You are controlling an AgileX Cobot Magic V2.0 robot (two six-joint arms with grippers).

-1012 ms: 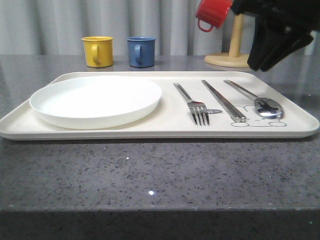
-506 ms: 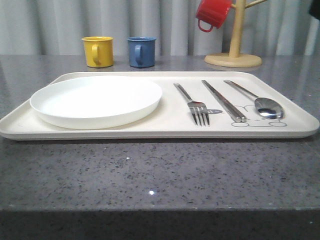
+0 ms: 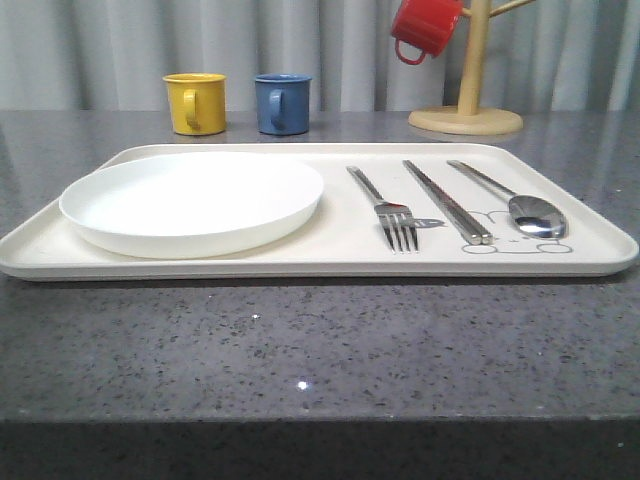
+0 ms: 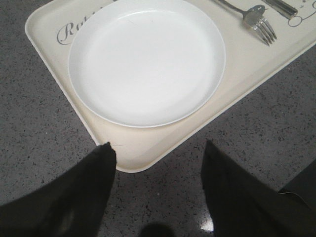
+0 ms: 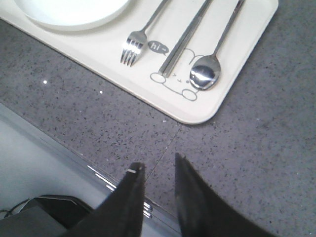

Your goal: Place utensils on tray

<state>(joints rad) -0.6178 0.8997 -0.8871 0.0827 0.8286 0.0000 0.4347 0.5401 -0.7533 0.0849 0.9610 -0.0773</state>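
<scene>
The cream tray lies across the grey table. On its right half lie the utensils side by side: a fork, a pair of chopsticks and a spoon. The right wrist view shows the fork, the chopsticks and the spoon on the rabbit drawing. My right gripper hovers over the table's front edge, apart from the tray, narrowly open and empty. My left gripper is partly open and empty over the tray's near left corner.
A round white plate fills the tray's left half. Behind the tray stand a yellow mug and a blue mug. A red mug hangs on a wooden mug tree at the back right.
One second ago my right arm showed as a dark shape at the upper right of the front view; it has since left that view. The utensils and the plate have not moved.
</scene>
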